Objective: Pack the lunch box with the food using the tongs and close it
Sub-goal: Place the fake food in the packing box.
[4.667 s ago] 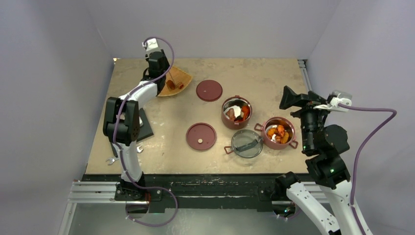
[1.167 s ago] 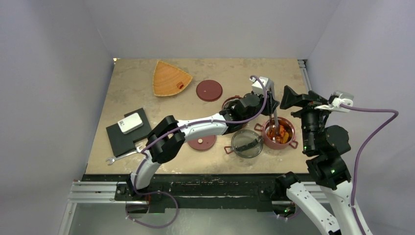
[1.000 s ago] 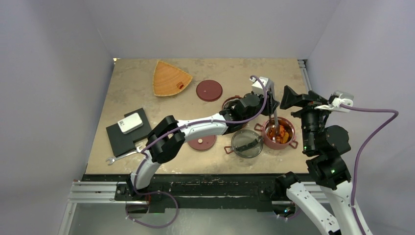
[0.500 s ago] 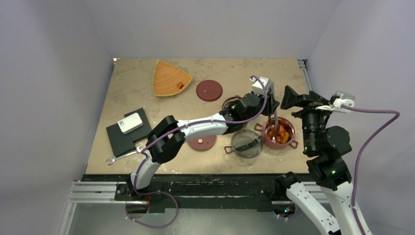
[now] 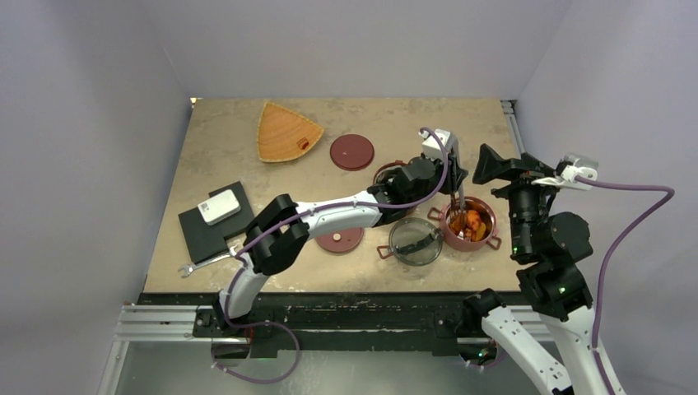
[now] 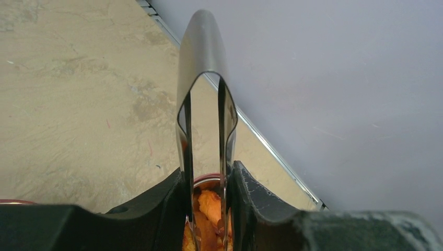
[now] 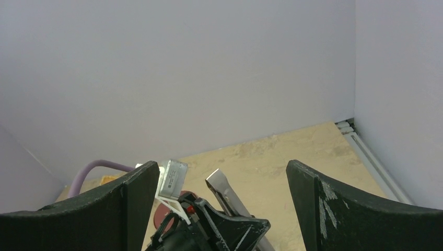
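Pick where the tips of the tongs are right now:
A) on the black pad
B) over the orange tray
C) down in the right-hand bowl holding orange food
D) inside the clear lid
C: the left gripper is clamped on the tongs and holds them upright, with their tips down in the bowl among the orange pieces.
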Robot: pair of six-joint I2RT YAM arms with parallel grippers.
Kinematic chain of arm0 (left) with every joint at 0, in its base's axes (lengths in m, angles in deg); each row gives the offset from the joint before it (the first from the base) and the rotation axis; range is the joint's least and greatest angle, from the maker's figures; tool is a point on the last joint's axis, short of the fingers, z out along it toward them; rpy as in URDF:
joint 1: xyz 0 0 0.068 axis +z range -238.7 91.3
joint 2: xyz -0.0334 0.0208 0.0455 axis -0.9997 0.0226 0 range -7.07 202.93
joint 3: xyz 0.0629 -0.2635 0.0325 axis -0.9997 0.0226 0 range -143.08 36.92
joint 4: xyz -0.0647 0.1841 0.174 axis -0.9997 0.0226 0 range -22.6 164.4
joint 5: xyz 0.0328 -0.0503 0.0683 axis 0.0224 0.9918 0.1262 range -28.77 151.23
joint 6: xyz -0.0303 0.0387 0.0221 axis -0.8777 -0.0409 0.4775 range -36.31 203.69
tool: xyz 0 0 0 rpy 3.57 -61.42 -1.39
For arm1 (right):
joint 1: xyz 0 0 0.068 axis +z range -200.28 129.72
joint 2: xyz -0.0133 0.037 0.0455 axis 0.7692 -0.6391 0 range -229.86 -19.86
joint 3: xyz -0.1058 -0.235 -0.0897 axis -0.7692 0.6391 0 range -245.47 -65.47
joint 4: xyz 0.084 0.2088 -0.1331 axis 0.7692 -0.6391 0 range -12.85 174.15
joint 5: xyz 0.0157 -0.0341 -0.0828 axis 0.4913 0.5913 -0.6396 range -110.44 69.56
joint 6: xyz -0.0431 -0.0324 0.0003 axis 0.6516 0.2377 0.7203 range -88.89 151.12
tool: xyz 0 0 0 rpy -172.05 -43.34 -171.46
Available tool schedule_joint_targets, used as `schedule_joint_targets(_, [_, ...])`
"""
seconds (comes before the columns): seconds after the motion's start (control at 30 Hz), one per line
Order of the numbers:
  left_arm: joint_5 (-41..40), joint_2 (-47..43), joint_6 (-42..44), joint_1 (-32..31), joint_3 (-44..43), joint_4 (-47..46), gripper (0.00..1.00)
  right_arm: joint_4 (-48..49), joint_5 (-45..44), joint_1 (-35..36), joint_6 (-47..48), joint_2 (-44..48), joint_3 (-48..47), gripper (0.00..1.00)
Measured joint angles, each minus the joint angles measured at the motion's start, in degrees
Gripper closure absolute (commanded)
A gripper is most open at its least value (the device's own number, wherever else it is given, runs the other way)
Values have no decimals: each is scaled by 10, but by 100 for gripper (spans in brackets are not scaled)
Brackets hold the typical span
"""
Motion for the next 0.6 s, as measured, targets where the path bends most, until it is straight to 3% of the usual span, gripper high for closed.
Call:
schedule_joint_targets(0.2, [-11,-45,26,1,16,8,70,-2,-1,0,0,4,-8,5])
schedule_joint_targets(0.37, [-15,-133,50,12,37,22,70,-2,-1,0,0,8,-14,5])
schedule_joint_targets(0.6, [-31,-241,86,114,50,59,71,-2,-2,0,0,8,-15,5])
